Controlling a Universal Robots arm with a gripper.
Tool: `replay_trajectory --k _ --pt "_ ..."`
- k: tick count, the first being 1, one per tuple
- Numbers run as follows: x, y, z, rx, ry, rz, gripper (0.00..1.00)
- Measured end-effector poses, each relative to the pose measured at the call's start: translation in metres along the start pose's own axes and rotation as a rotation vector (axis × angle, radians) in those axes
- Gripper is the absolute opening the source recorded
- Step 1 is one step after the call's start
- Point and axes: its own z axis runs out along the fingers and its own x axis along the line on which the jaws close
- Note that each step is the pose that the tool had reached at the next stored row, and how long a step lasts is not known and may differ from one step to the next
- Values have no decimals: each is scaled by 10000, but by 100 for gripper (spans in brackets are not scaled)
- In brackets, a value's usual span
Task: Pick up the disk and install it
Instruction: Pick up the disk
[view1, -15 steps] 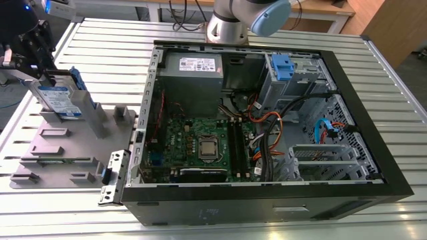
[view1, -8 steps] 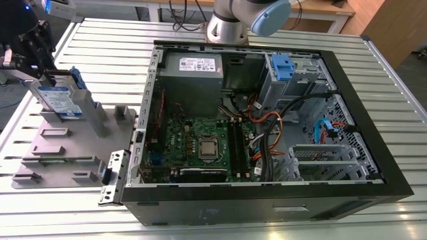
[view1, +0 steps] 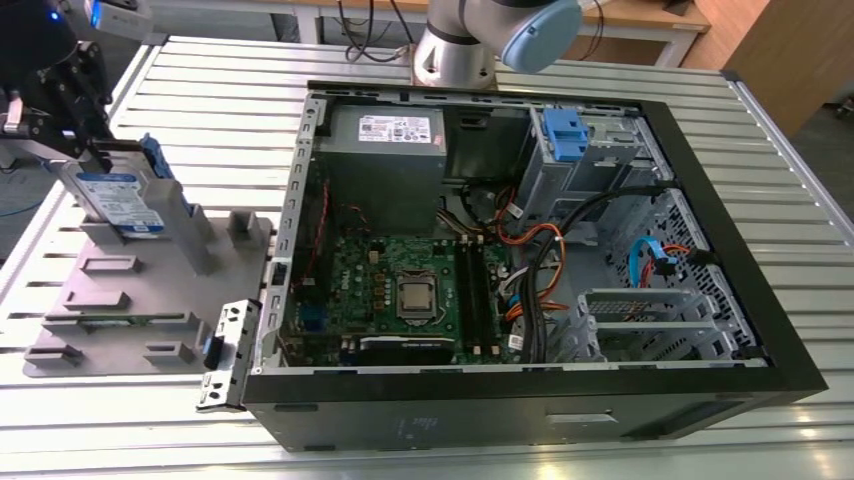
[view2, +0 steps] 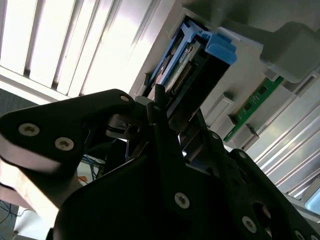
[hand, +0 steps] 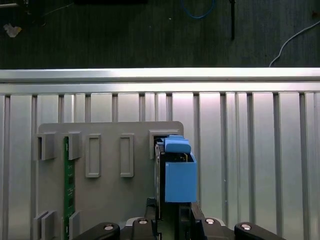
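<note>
The disk (view1: 123, 200) is a silver-grey slab with a white-and-blue label and blue side rails. It stands on edge in a slot of the grey holder block (view1: 120, 300) at the exterior view's left. My gripper (view1: 98, 158) comes down on its upper edge, black fingers on both flat faces, shut on it. In the first wrist view the disk (hand: 179, 175) shows edge-on with its blue rail, the gripper (hand: 170, 212) straddling it. The second wrist view shows the gripper (view2: 170, 107) clamped at the disk's (view2: 200, 65) end.
An open black computer case (view1: 747, 300) lies in the middle, with a motherboard (view1: 400, 290), a grey power-supply box (view1: 387, 140) and a drive bay with a blue latch (view1: 567, 135). A green circuit board (hand: 69, 180) sits in another holder slot. The slatted metal table (view1: 214, 80) surrounds everything.
</note>
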Motion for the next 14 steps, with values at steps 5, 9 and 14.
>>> replay_trajectory --k 5,9,14 --pt "1 1 1 2 -2 75 35" --pt "24 1 1 3 -2 80 35" --pt "25 1 1 3 -2 93 35"
